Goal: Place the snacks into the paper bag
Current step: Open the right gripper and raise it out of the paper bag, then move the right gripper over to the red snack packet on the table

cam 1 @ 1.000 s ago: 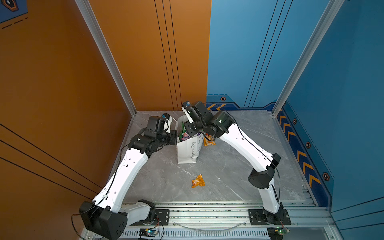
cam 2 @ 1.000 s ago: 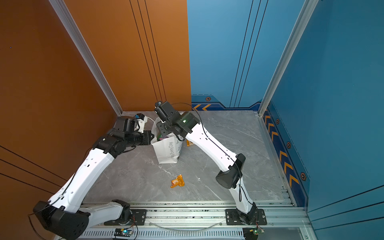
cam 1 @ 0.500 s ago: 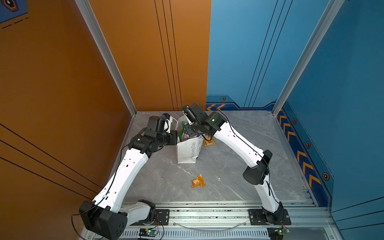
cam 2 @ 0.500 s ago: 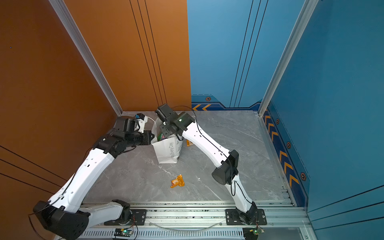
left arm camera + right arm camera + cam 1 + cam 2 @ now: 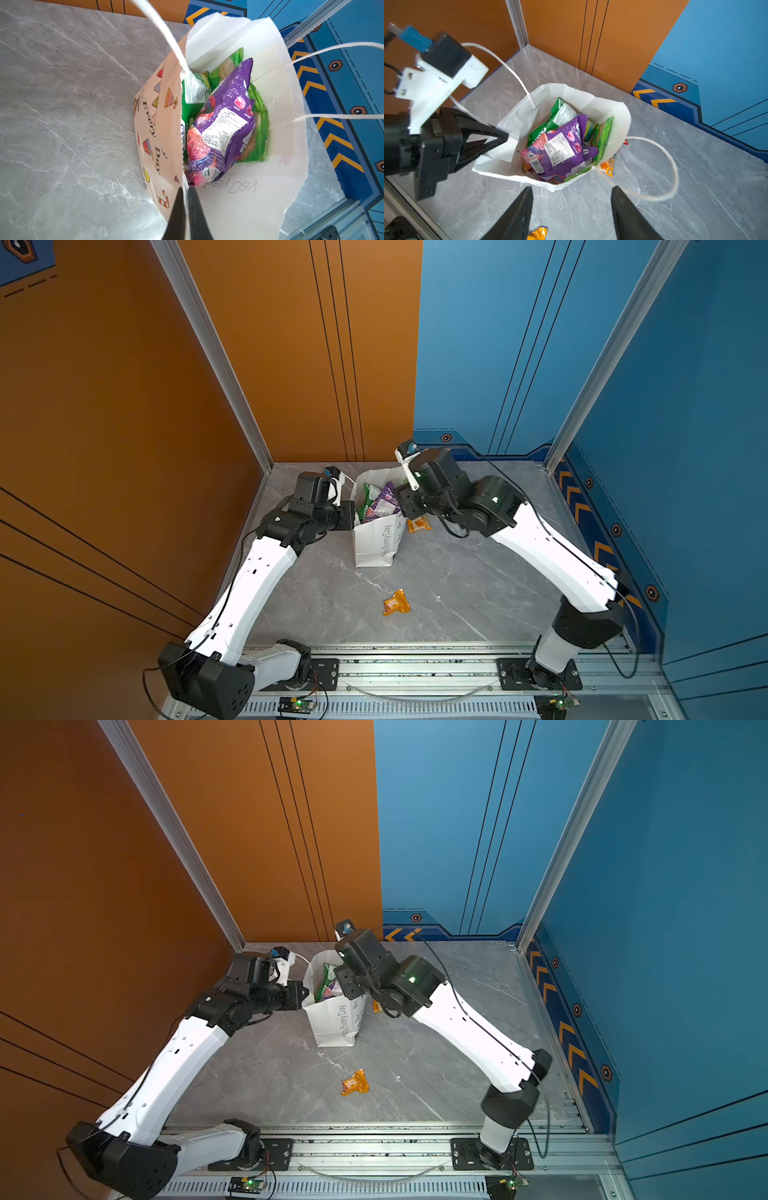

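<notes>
The white paper bag (image 5: 376, 543) (image 5: 336, 1025) stands upright near the back wall, mouth open. My left gripper (image 5: 185, 189) (image 5: 351, 515) is shut on its rim (image 5: 512, 124). Inside lie a purple packet (image 5: 224, 116) (image 5: 558, 151), a green chips packet (image 5: 256, 128) and a green-white packet (image 5: 194, 91) (image 5: 561, 116). My right gripper (image 5: 572, 188) (image 5: 405, 510) hangs open and empty just outside the bag's near rim. One small orange packet (image 5: 397, 603) (image 5: 355, 1083) (image 5: 537, 233) lies on the table in front. Another orange packet (image 5: 419, 524) (image 5: 608, 166) lies against the bag's right side.
The bag's cord handles (image 5: 672, 166) loop outwards, one by my right fingers. The orange wall (image 5: 291, 364) and blue wall (image 5: 478, 364) stand close behind the bag. A metal rail (image 5: 415, 664) runs along the grey marble table's (image 5: 457, 572) front edge.
My right gripper has opened wider and drawn back a little to the right from over the bag's mouth. The left arm and the bag have stayed put.
</notes>
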Controlling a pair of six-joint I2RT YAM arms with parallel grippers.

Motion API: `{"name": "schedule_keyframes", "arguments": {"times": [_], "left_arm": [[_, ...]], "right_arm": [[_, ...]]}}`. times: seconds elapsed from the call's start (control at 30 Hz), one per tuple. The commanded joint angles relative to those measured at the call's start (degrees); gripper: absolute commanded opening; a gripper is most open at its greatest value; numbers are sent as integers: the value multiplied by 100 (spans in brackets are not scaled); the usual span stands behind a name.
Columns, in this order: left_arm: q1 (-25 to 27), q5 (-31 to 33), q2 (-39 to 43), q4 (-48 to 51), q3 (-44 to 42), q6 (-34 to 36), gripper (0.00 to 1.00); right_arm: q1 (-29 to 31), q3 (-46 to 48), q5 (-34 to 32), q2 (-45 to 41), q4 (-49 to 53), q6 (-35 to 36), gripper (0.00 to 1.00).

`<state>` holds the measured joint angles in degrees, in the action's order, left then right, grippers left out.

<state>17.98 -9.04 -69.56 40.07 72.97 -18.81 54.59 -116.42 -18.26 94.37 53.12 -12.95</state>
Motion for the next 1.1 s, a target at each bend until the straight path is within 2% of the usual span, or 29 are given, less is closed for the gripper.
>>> {"name": "schedule_keyframes", "arguments": {"times": [0.0, 0.27, 0.37, 0.6, 0.87, 1.07], "left_arm": [[2, 120, 182, -466, -11, 176, 0], [-22, 164, 179, -466, -19, 166, 0], [-32, 193, 180, -467, -27, 167, 0], [-42, 219, 145, -465, -37, 176, 0], [-57, 244, 126, -466, -37, 184, 0], [-74, 219, 158, -466, -29, 182, 0]], "right_arm": [[-35, 1253, -87, -738, -1013, -304, 63], [-279, 3910, -249, -2322, -1737, -1091, 64], [-767, 4841, 184, -2725, -2163, -1627, 64], [-2036, 6977, 920, -3231, -3923, -3562, 64], [-2887, 8092, 1323, -2943, -5078, -4290, 66], [-3446, 7583, 2165, -1907, -5124, -3994, 68]]}}
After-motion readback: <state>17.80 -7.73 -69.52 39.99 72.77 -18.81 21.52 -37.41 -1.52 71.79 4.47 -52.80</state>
